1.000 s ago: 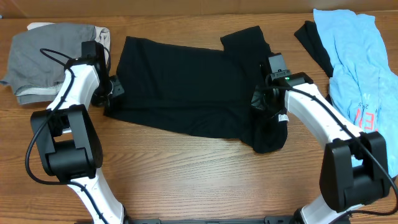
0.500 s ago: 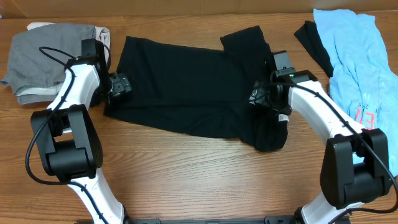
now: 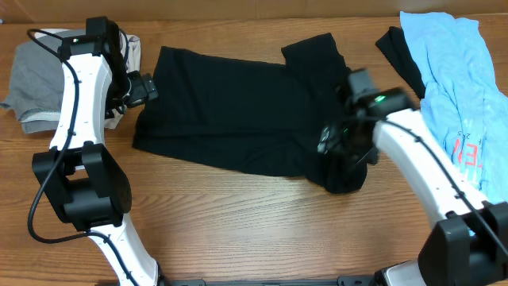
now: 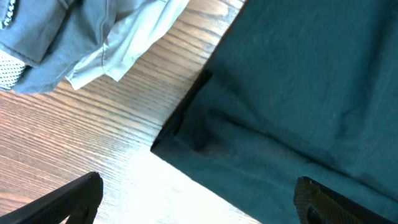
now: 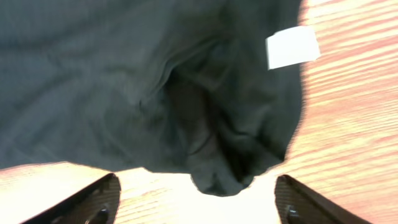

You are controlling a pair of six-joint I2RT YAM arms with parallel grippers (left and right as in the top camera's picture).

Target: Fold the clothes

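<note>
Black shirt (image 3: 238,111) flat mid-bench, nearer far edge. Left arm stretched to far-left corner, left gripper (image 3: 144,87) above shirt's left hem, fingers wide apart, holding nothing. Right gripper (image 3: 327,143) over bunched right sleeve, likewise spread.

Bright, even light from above.
Right arm (image 3: 413,151) motion-blurred; bench (image 5: 348,124) glares washed-out beside the right tool (image 5: 196,202).
</note>
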